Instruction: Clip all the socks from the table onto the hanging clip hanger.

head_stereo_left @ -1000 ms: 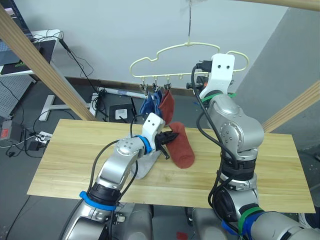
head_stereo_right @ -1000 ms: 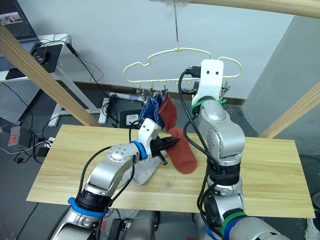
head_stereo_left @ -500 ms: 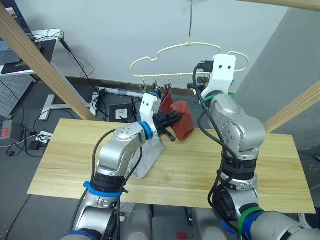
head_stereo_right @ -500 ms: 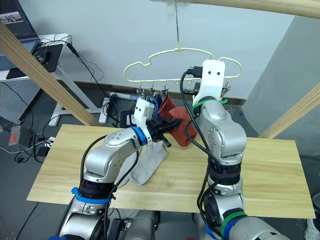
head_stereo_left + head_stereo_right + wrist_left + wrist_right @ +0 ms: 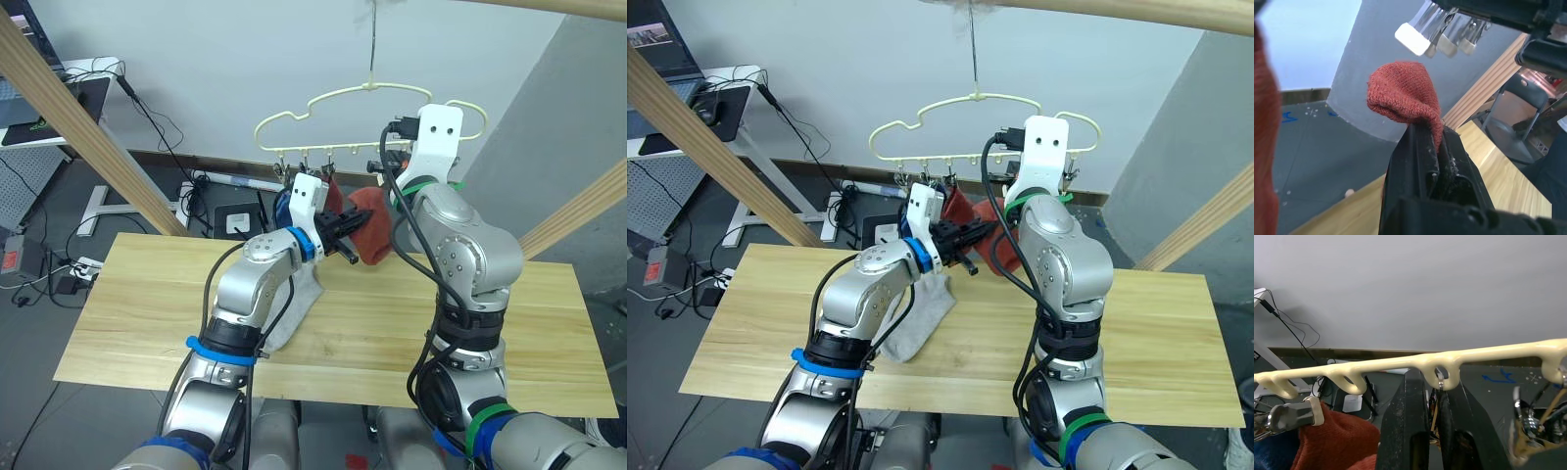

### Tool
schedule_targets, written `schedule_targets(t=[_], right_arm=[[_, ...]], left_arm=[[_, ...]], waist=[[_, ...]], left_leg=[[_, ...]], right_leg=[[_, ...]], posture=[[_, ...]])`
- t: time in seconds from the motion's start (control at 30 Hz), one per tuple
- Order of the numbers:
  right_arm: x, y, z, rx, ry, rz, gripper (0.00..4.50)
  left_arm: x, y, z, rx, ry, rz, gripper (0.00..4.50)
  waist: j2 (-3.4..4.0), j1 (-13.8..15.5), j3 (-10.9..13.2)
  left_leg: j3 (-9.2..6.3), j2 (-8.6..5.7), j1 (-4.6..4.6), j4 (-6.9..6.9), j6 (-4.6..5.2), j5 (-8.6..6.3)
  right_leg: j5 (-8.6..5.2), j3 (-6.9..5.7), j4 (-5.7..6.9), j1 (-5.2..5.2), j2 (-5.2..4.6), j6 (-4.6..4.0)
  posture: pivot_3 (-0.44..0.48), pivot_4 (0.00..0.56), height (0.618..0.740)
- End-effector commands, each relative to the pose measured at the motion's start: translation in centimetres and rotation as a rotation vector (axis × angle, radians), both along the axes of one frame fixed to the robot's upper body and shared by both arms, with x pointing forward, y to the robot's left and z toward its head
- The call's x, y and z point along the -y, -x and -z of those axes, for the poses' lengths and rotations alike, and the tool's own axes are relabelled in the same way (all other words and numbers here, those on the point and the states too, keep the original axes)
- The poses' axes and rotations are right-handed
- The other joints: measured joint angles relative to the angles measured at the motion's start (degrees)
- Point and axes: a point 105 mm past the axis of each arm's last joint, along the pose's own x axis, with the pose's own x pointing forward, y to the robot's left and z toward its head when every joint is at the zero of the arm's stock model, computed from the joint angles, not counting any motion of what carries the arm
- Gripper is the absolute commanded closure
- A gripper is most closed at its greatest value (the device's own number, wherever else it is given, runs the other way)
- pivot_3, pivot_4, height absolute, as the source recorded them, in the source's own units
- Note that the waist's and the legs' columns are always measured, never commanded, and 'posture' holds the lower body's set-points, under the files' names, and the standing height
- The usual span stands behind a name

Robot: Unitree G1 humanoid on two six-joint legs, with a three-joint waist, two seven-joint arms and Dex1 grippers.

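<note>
My left gripper [image 5: 351,230] is shut on a rust red sock [image 5: 1405,93], held in the air just below the metal clips [image 5: 1440,36] of the pale-yellow clip hanger [image 5: 372,90]. At the hanger's left clips hang a blue sock [image 5: 285,206] and another rust red sock [image 5: 1337,438]. A light grey sock [image 5: 294,305] lies on the wooden table [image 5: 147,313] under my left arm. My right gripper [image 5: 1432,378] is raised to the hanger bar [image 5: 1400,363], its fingers pinched on a hanging metal clip [image 5: 1439,378].
Slanted wooden poles stand at the left [image 5: 88,127] and right [image 5: 578,211] of the table. Cables and a desk frame [image 5: 98,206] are on the floor behind. The table's right half [image 5: 549,333] is bare wood.
My left gripper has lifted the rust red sock off the table, up and right to the hanger's clips. The right arm has stayed at the hanger.
</note>
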Motion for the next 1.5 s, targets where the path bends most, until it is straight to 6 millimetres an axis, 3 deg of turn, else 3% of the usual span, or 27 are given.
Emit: schedule_targets(t=[0.03,0.83,0.93,1.1,1.3,1.33,1.5], right_arm=[[-0.8,0.8,-2.2,0.077,-0.029,-0.030,4.50],[-1.0,0.8,-1.9,0.065,-0.039,-0.040,4.50],[-1.0,0.8,-1.8,0.060,-0.044,-0.044,3.57],[-1.0,0.8,-1.9,0.063,-0.041,-0.040,1.62],[-1.0,0.8,-1.9,0.065,-0.040,-0.040,1.62],[-1.0,0.8,-1.9,0.065,-0.041,-0.040,1.57],[-1.0,0.9,-1.7,0.060,-0.040,-0.047,1.57]], left_arm=[[0.8,0.0,-1.6,0.061,0.024,0.016,4.45],[1.9,-0.6,-3.2,0.104,0.088,0.008,4.45],[1.9,-0.6,-3.2,0.107,0.083,0.008,4.50],[1.7,-0.6,-3.1,0.103,0.077,0.007,4.50],[1.5,-0.3,-2.9,0.072,0.062,0.035,4.50],[1.4,-0.2,-2.9,0.067,0.059,0.037,4.00],[0.8,0.4,-2.7,0.056,0.029,0.056,2.61]], waist=[[0.00,0.0,0.0],[-0.01,0.0,0.0],[-0.01,0.0,0.0],[-0.01,0.0,0.0],[-0.01,0.0,0.0],[-0.01,0.0,0.0],[-0.01,0.0,0.0]], left_leg=[[0.00,0.00,0.00,0.00,0.00,0.00],[0.00,0.00,0.00,0.01,-0.01,0.01],[0.00,0.00,0.00,0.01,-0.02,0.01],[0.00,0.00,0.00,0.02,-0.03,0.02],[0.00,0.00,0.00,0.02,-0.04,0.03],[0.00,0.00,0.00,0.02,-0.05,0.03],[-0.01,0.00,0.00,0.02,-0.07,0.04]], right_leg=[[0.00,0.00,0.00,0.00,0.00,0.00],[0.00,0.00,0.02,0.00,0.00,0.00],[0.00,0.00,0.02,0.00,0.00,0.00],[0.00,0.00,0.02,0.00,0.00,0.00],[0.00,0.00,0.03,0.00,0.00,0.00],[0.00,0.00,0.03,0.00,0.00,0.00],[0.00,-0.01,0.05,0.00,0.00,0.00]], posture=[[0.042,0.292,0.740],[0.041,0.285,0.740],[0.043,0.284,0.740],[0.045,0.281,0.740],[0.042,0.277,0.740],[0.042,0.277,0.740],[0.040,0.273,0.740]])
